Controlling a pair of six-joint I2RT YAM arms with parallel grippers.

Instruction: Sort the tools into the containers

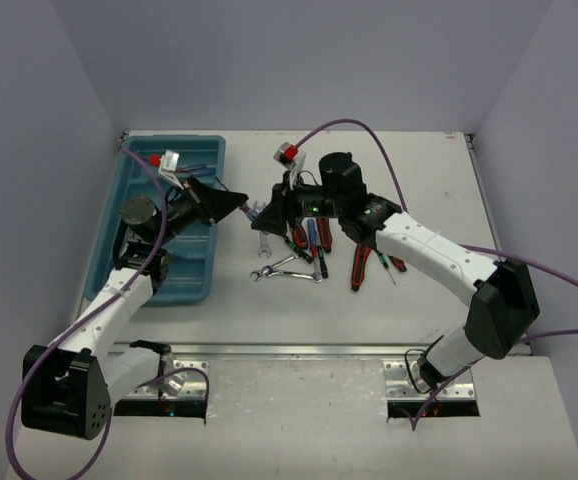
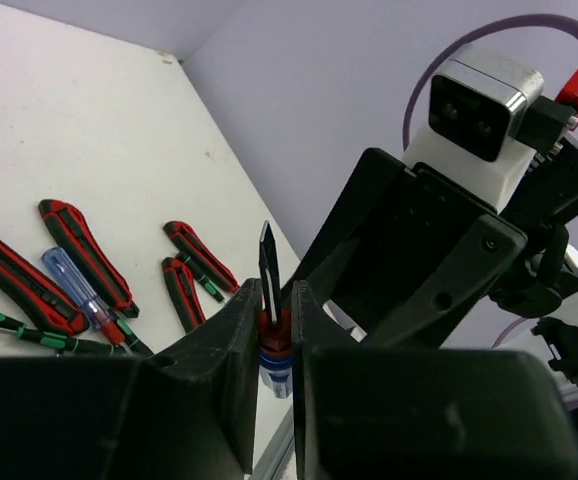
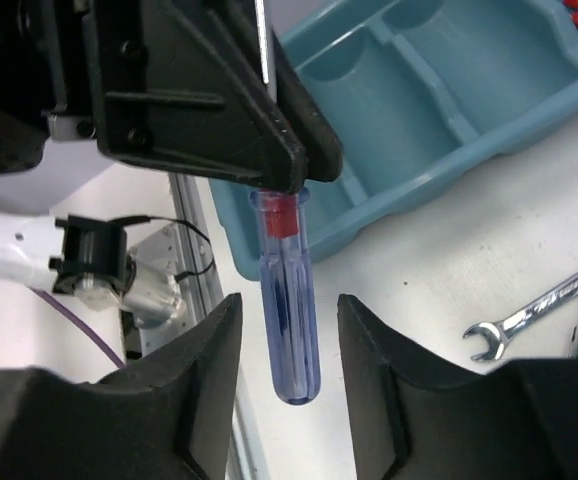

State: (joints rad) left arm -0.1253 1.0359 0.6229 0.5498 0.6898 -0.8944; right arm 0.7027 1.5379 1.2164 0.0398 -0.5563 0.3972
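Pinching blue screwdriver (image 3: 289, 320) in left end effector (image 2: 276, 300)

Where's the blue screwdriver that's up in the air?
Right wrist view: the blue screwdriver hangs centre frame, pinched by the left gripper, between the open fingers of the right gripper, beside the teal tray.

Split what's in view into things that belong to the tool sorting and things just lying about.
Job:
- teal tray
- blue-handled screwdriver, clamped in the left gripper
- red-and-black utility knives
- silver wrenches
- black-green screwdrivers

Just there:
- purple cables
- metal mounting plates at the near table edge
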